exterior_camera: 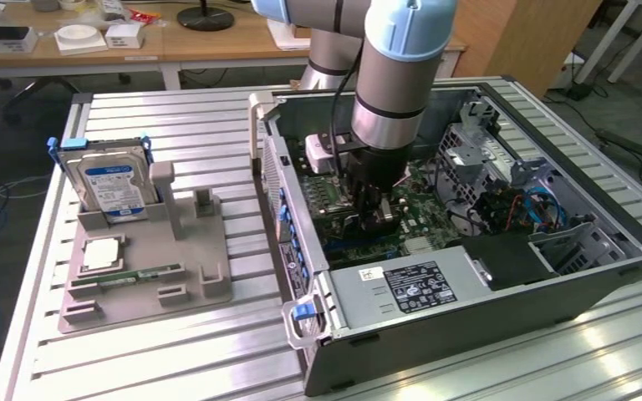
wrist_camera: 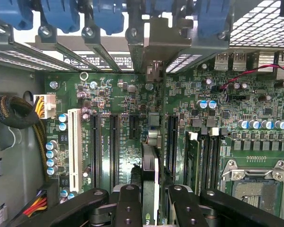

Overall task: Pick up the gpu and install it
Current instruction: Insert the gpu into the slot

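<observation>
hard drive (exterior_camera: 113, 185): 1 | memory stick (exterior_camera: 131, 275): 1 | gpu (wrist_camera: 150, 179): 1 | computer case (exterior_camera: 588, 276): 1 | claw (wrist_camera: 151, 198): 1

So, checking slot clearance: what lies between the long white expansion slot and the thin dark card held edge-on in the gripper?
In the wrist view, three empty black slots lie between white slot and card.

Overall light: bright and even, seemingly from overhead (no lamp seen).
Glare: pale sheen on the ribbed metal table (exterior_camera: 187, 351), strongest at the exterior view's lower right.
Shadows: the computer case (exterior_camera: 588, 276) interior is darker.
Wrist view: motherboard (wrist_camera: 217, 118) sharp; mesh corner washed out white.
Blur: the nearest tool (wrist_camera: 149, 208) links look slightly soft.
</observation>
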You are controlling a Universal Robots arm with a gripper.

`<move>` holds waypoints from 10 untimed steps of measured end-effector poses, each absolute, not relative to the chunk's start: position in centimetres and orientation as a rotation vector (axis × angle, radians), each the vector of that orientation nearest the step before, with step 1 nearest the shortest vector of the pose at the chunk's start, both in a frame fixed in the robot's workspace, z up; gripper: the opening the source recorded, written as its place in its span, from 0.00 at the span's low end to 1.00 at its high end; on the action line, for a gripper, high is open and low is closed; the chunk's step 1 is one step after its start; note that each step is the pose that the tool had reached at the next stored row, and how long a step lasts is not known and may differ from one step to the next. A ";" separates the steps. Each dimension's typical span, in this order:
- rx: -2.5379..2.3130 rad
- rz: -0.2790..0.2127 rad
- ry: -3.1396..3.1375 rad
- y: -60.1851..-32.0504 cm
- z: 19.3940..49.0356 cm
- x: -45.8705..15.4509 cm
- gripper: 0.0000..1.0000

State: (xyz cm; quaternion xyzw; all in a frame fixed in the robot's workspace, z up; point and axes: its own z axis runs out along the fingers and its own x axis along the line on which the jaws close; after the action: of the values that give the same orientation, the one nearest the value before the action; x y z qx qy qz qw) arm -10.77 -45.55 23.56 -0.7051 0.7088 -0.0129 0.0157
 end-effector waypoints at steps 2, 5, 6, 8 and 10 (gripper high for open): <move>-2.194 -0.040 2.205 -45.6 23.6 -10.8 0.27; -2.194 -0.041 2.205 -45.6 23.3 -10.8 0.27; -2.194 -0.040 2.205 -45.6 23.3 -10.8 0.27; -2.194 -0.040 2.205 -45.5 23.2 -10.8 0.27; -2.194 -0.040 2.205 -45.5 23.2 -10.8 0.27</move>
State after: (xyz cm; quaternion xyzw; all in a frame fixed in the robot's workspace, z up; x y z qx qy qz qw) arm -10.77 -45.55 23.23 -0.7052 0.7088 -0.0129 0.0156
